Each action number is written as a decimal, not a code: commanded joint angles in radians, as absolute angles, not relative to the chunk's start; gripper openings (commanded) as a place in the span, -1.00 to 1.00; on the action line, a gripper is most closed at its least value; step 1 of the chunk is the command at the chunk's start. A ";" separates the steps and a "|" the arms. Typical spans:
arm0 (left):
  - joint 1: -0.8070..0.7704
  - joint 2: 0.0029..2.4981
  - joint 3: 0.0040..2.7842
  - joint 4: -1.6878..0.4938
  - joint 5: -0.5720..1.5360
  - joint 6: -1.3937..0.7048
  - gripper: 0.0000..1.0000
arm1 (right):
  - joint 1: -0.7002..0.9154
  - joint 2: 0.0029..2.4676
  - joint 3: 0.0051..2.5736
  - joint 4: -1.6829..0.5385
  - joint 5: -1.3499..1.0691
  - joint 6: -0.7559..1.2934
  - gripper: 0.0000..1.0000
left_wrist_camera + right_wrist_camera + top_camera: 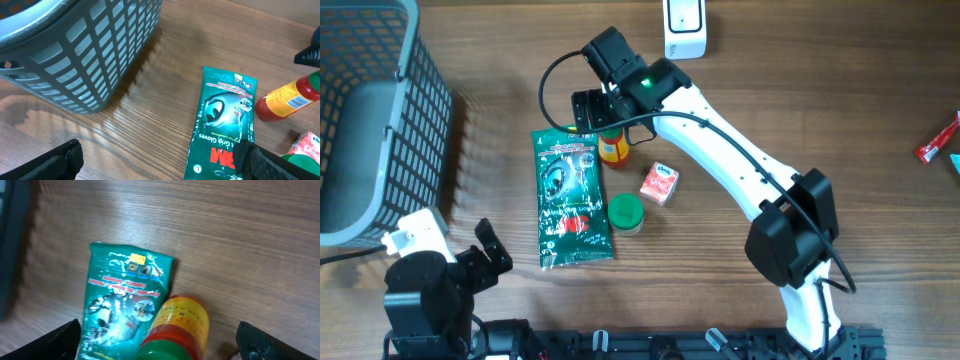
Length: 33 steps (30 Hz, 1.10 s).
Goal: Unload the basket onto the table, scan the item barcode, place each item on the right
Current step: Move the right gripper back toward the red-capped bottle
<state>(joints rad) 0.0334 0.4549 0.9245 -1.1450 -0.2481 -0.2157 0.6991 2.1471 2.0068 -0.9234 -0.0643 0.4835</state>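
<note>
A yellow and red bottle point(613, 147) with a green cap stands on the wooden table, touching the right edge of a green gloves packet point(570, 195). My right gripper point(592, 108) hovers open just above the bottle point(180, 325), one finger to each side and nothing held. The packet point(120, 300) lies flat to the bottle's left. A white scanner point(685, 28) stands at the table's far edge. My left gripper point(485, 250) is open and empty near the front left. Its wrist view shows the packet point(222, 125) and the bottle point(287, 97) ahead.
A grey mesh basket point(380, 120) fills the left side, close to the left arm point(75, 55). A small pink carton point(659, 184) and a green-lidded jar point(625, 212) sit right of the packet. A red item point(938, 138) lies at the right edge.
</note>
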 commanded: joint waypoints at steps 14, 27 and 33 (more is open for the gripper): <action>0.028 0.455 0.928 -1.142 -0.243 -0.214 1.00 | 0.682 2.173 2.112 -1.098 -0.105 0.550 0.99; 0.028 0.455 0.928 -1.142 -0.243 -0.214 1.00 | 0.701 2.299 2.112 -1.106 -0.042 0.579 0.80; 0.028 0.455 0.928 -1.142 -0.243 -0.214 1.00 | 0.703 2.299 2.112 -1.116 -0.042 0.577 0.33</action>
<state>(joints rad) 0.0334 0.4549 0.9245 -1.1450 -0.2481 -0.2157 0.7017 2.2669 2.1075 -1.1000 -0.0753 0.5774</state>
